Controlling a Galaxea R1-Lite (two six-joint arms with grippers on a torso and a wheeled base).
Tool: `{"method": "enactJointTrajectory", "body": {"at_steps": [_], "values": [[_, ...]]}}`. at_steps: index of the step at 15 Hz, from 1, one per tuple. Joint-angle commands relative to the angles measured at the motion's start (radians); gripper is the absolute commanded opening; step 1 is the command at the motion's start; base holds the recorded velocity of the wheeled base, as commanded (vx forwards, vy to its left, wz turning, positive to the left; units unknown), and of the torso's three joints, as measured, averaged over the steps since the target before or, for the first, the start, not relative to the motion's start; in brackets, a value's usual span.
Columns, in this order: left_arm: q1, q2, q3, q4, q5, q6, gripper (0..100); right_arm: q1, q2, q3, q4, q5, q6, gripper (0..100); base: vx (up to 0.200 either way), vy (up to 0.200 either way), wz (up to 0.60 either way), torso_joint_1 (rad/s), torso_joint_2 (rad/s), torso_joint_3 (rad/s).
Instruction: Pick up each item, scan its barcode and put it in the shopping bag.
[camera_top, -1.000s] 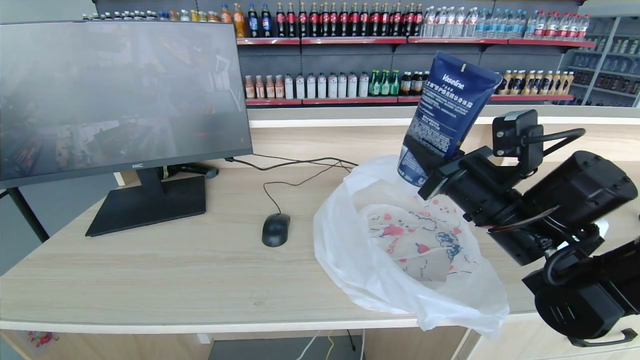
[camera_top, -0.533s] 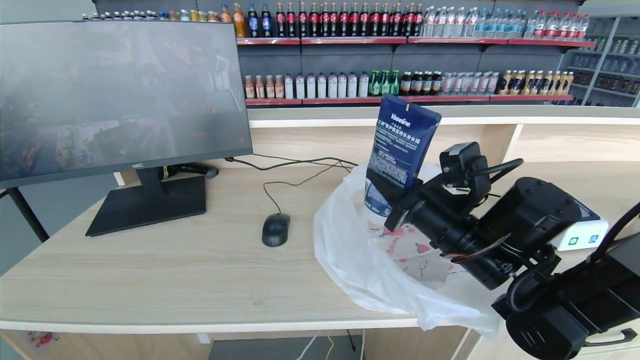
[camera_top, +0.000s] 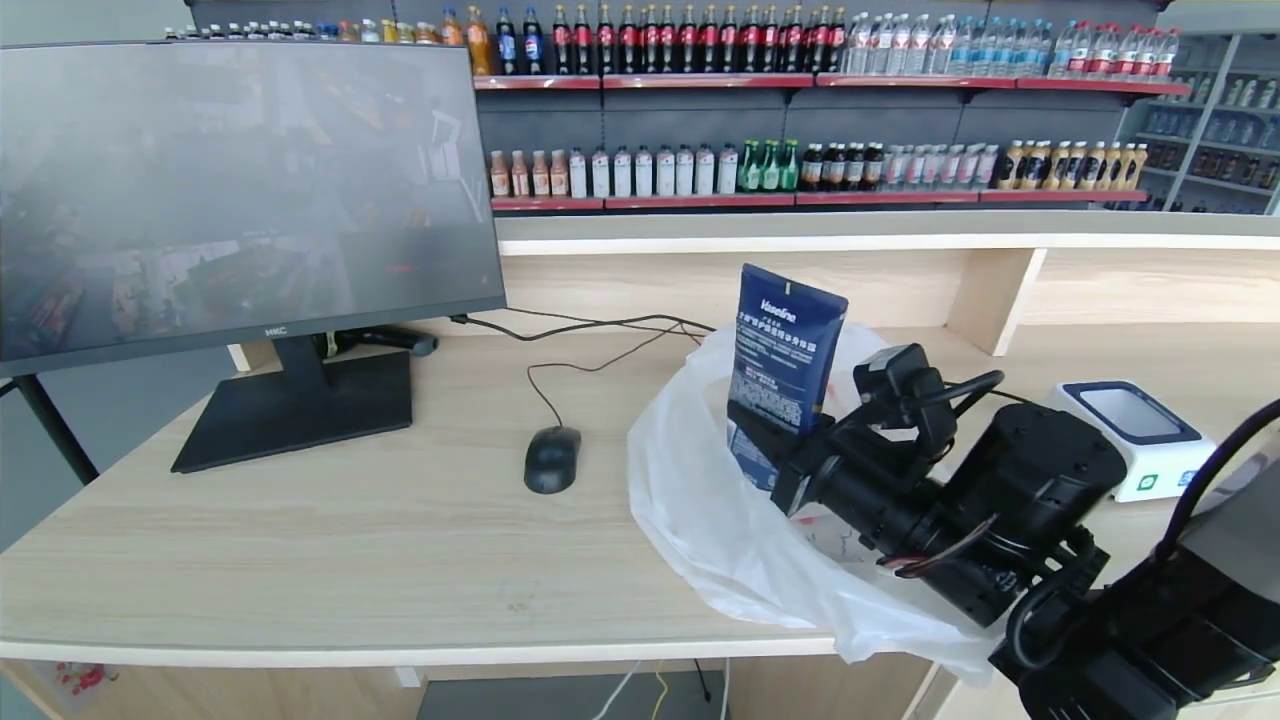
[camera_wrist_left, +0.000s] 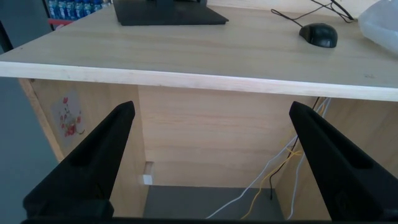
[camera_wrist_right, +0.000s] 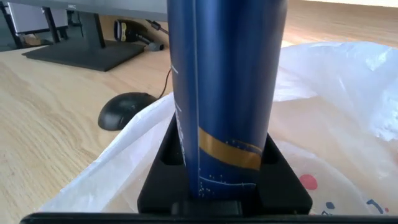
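Observation:
A dark blue lotion tube (camera_top: 782, 350) stands upright, cap end down, inside the mouth of the white plastic shopping bag (camera_top: 740, 540) on the counter. My right gripper (camera_top: 775, 455) is shut on the tube's lower part, low in the bag's opening. In the right wrist view the blue tube (camera_wrist_right: 227, 93) rises between the black fingers (camera_wrist_right: 163, 158), with the bag (camera_wrist_right: 339, 112) spread around it. My left gripper (camera_wrist_left: 208, 162) is open below the counter's front edge, holding nothing. A white barcode scanner (camera_top: 1135, 437) sits on the counter to the right of the bag.
A monitor (camera_top: 240, 190) on a black stand occupies the counter's left. A black mouse (camera_top: 551, 458) with its cable lies left of the bag. A raised wooden ledge (camera_top: 880, 235) runs behind, with drink shelves beyond. Bare counter (camera_top: 300, 540) lies in front of the monitor.
My right gripper has carried the tube down and to the left, from high above the bag into its opening. The scanner, hidden by the arm before, is now uncovered.

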Motion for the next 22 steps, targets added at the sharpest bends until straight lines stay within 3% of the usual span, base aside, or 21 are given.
{"method": "enactJointTrajectory", "body": {"at_steps": [1, 22], "values": [[0.000, 0.000, 0.000, 0.000, 0.000, 0.000, 100, -0.001, 0.027, 0.002, -0.001, -0.001, 0.001, 0, 0.000, 0.000, 0.00, 0.000, 0.00, 0.000], [0.000, 0.000, 0.000, 0.000, 0.000, -0.002, 100, -0.001, 0.083, 0.036, -0.001, -0.007, 0.012, 0, 0.000, 0.000, 0.00, 0.000, 0.00, 0.000]]}}
